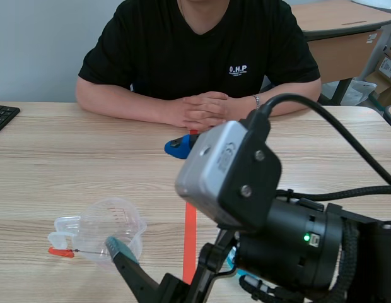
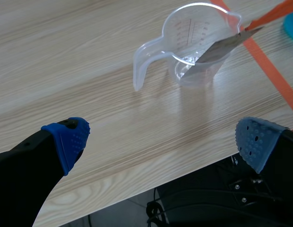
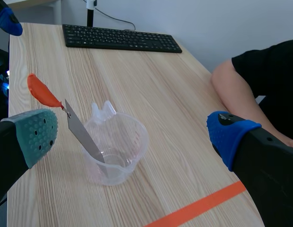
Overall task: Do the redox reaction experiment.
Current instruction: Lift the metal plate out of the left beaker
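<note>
A clear plastic measuring cup (image 1: 113,224) stands on the table near the front left. A grey metal strip (image 3: 82,135) with an orange handle (image 3: 40,91) leans in it, blade down, handle over the rim. My right gripper (image 3: 132,136) is open wide well above the table and short of the cup, its teal pad (image 1: 120,249) on the handle's side and its blue pad (image 1: 180,146) on the other side. My left gripper (image 2: 163,142) is open over the table's near edge. The cup (image 2: 198,42) lies ahead of it, untouched. Nothing is held.
A person (image 1: 202,57) sits across the table with clasped hands (image 1: 205,110) resting on it. A black keyboard (image 3: 120,38) lies at the far left. An orange tape line (image 1: 190,233) runs down the middle. The right arm's bulk fills the front right.
</note>
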